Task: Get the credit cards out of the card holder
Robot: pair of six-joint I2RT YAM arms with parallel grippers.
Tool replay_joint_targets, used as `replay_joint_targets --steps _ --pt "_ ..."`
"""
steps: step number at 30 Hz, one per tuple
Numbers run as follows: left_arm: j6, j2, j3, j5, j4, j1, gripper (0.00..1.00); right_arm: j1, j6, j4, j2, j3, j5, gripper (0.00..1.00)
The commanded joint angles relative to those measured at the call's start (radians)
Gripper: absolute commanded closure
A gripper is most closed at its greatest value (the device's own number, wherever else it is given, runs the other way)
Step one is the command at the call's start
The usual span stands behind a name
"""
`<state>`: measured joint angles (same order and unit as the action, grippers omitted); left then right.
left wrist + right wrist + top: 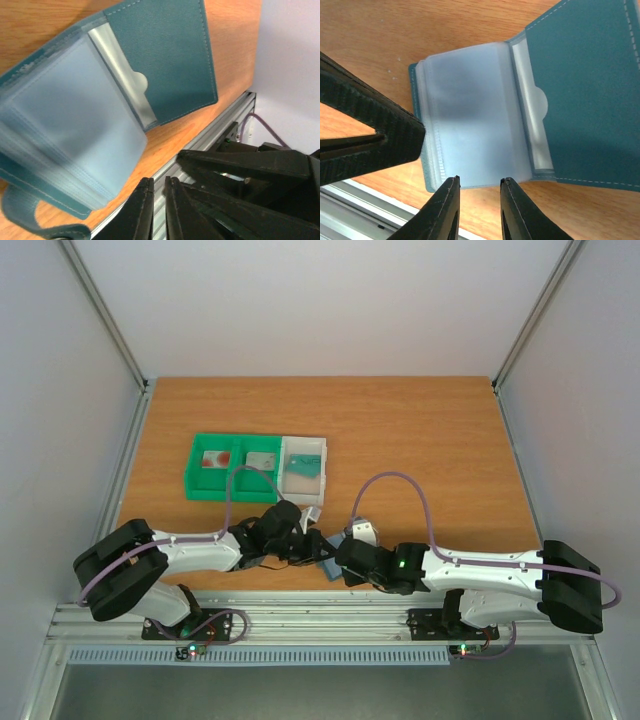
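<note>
The card holder [327, 562] lies open on the table near the front edge, teal cover [165, 55] spread out and clear sleeves [470, 120] fanned up. A pale strip [125, 75] shows in the cover's slot; I cannot tell if it is a card. My left gripper [157, 182] is shut with nothing in it, its tip by the sleeves' outer edge. My right gripper [480, 181] stands open just short of the sleeves' near edge, nothing between its fingers. Credit cards lie in the trays: a pale one with a red mark [214, 460], another [262, 460], a teal one [303, 466].
A green tray [195, 480] and an adjoining white tray [305, 446] stand left of centre behind the arms. The aluminium rail [320, 615] runs along the table's front edge right by the holder. Both arms meet closely over the holder.
</note>
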<state>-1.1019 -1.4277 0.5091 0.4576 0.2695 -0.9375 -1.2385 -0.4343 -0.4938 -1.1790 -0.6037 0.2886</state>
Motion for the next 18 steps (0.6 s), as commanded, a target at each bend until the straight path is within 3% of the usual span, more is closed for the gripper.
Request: replay_joint_targets --steps 1,6,12,18 --pt "0.024 0.012 0.001 -0.062 -0.023 -0.003 0.83 0.046 0.075 -0.036 0.009 -0.034 0.035 0.74" --pt "0.014 0.009 -0.027 -0.058 0.032 0.008 0.66 0.147 0.154 0.065 -0.037 -0.019 -0.075 0.73" --pt "0.007 -0.009 -0.016 -0.033 0.033 0.027 0.64 0.227 0.16 0.159 -0.132 0.004 -0.174 0.79" --pt "0.004 0.034 -0.054 -0.05 -0.022 0.077 0.6 0.229 0.044 0.191 -0.208 0.053 -0.23 0.81"
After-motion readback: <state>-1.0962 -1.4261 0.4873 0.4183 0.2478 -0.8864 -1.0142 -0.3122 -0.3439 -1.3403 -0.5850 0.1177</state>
